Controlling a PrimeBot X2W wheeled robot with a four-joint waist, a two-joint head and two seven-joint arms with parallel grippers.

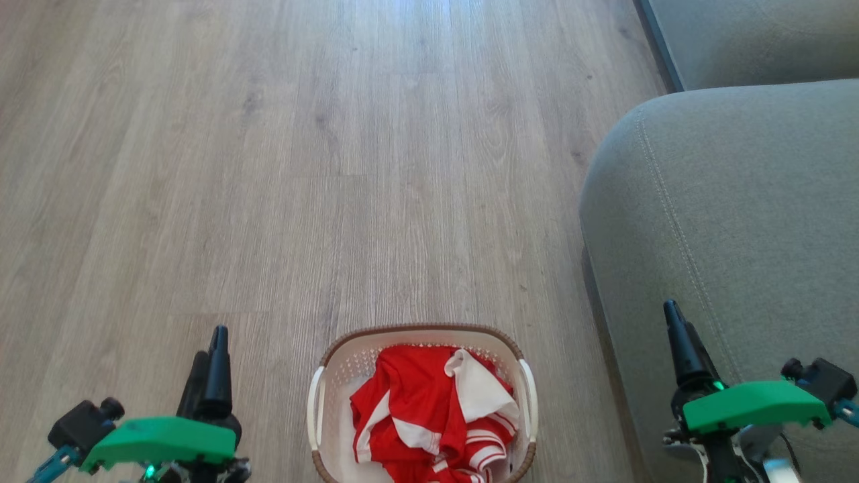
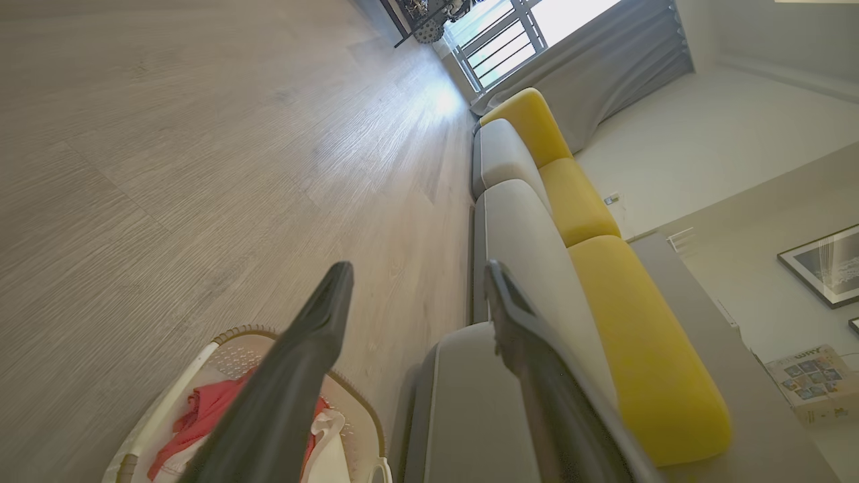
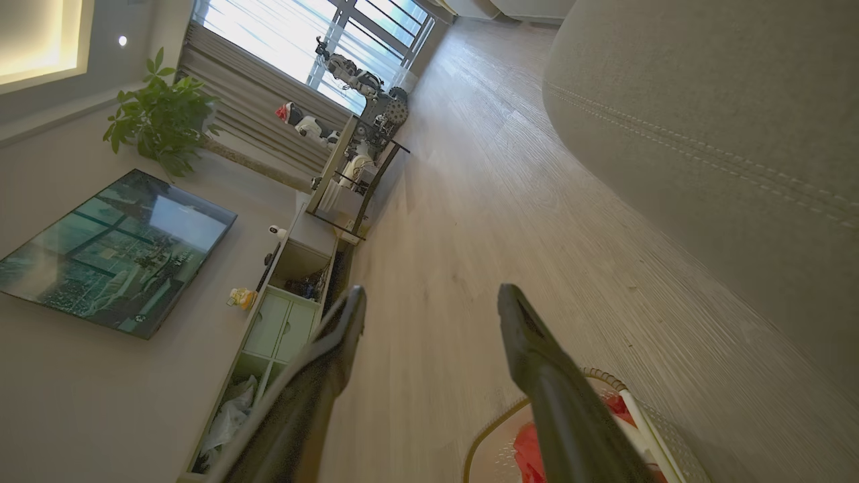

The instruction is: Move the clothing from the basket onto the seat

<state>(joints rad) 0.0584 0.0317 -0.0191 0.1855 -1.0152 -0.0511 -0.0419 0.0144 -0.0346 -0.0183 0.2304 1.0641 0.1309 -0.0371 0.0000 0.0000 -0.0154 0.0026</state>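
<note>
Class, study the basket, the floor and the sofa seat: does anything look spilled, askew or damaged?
Nothing stands out. The clothing lies crumpled inside the upright basket; the seat looks undamaged.

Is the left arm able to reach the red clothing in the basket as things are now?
Probably yes. The left gripper is open, to the left of the basket, and nothing covers the clothing or lies between them.

Wood floor [image 1: 268,168], yellow cushions [image 2: 637,349], a plant [image 3: 161,107] and television [image 3: 114,255].
</note>
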